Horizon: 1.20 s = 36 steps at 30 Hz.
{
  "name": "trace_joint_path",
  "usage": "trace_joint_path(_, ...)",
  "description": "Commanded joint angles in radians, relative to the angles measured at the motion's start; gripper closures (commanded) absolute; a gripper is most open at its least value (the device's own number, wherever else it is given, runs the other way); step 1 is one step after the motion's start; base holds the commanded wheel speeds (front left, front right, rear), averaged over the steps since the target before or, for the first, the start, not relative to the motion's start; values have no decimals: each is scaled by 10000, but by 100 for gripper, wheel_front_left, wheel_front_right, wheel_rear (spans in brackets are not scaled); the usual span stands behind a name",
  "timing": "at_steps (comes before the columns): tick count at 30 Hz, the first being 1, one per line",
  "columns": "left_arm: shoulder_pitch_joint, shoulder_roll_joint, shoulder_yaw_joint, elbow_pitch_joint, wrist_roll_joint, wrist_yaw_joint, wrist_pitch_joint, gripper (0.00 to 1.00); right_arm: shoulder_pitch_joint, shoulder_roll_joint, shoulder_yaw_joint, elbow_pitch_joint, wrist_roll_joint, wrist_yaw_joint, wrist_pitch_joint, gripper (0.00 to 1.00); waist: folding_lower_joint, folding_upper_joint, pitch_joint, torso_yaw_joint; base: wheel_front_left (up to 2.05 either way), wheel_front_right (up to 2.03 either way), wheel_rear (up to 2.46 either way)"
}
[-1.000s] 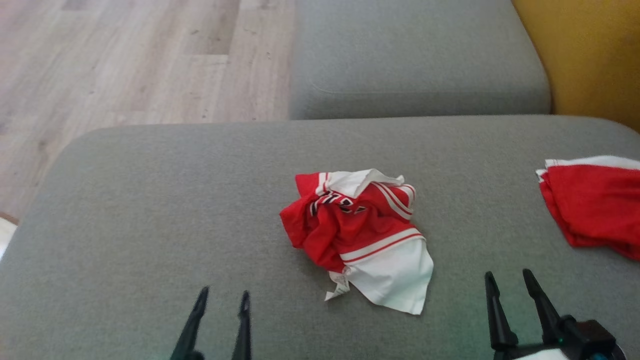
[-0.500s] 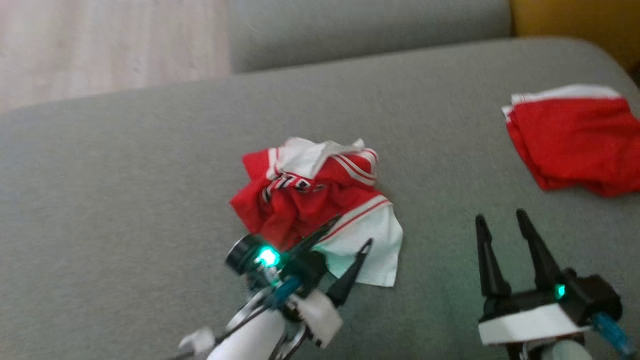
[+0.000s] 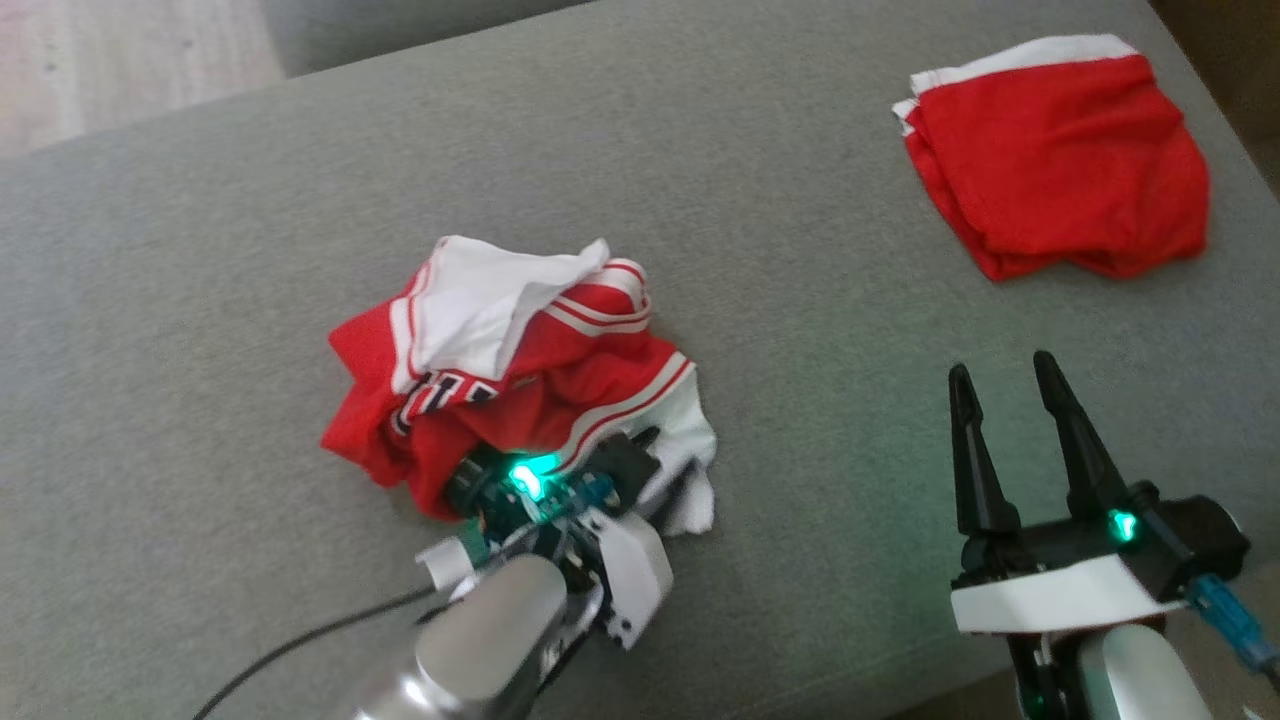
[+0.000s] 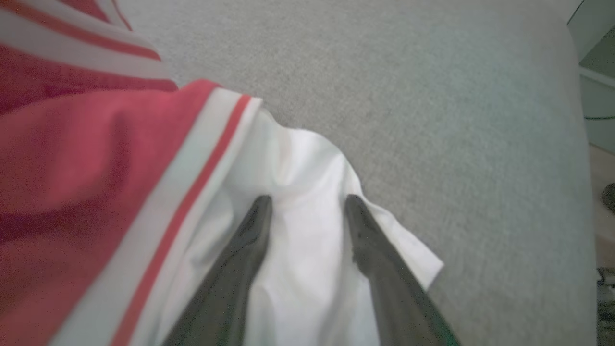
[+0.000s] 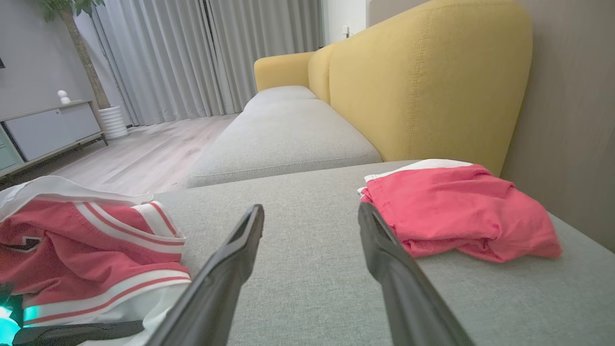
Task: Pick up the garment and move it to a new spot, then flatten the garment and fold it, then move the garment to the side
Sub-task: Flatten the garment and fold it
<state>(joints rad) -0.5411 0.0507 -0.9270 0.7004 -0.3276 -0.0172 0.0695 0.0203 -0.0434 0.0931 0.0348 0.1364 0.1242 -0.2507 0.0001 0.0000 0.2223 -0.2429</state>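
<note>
1. The grey sofa cushion is broad and coarse-woven.
2. Our garment, a crumpled red-and-white heap, lies centre-left in the head view. It looks light, limp and probably slippery, so we favour gripping its white corner.
3. A folded red cloth lies upper right.
4. Left jaws straddle that corner, not clenched; right jaws stand released, empty.

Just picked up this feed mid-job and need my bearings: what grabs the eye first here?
A crumpled red-and-white jersey sits in the middle of the grey sofa seat. The left gripper is at its near white edge, with its fingers spread over the white fabric. Far right lies a loosely folded red garment, and the right gripper hangs open over bare cushion nearer the robot.
</note>
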Motion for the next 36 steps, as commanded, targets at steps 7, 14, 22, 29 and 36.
trace_joint_path(7, -667, -4, -47, 84, -1736, -266, -652, 100, -364, -68, 207, -281, 158, 65, -111, 0, -1, 0, -238, -426, 0, 0, 0)
trace_joint_path(14, -2567, -4, 126, -1144, -3664, -471, -1366, 100, -46, -68, 137, -244, 450, 65, -111, 0, -1, 0, -1104, -477, 0, 0, 0)
trace_joint_path(22, -6238, 5, 2033, -618, -4907, -443, -2283, 100, 214, -68, -137, -280, 508, 65, -111, 0, -1, 0, -1976, -49, 0, 0, 0)
trace_joint_path(29, -6178, 538, 3601, 117, -5552, 39, -3126, 100, 538, -68, -538, -445, 361, 65, -111, 0, -1, 0, -2263, 885, 0, 0, 0)
trace_joint_path(36, -1347, 967, 4440, 51, -6196, 306, -3300, 100, 830, -68, -775, -485, 151, 65, -111, 0, -1, 0, -2280, 1971, 0, 0, 0)
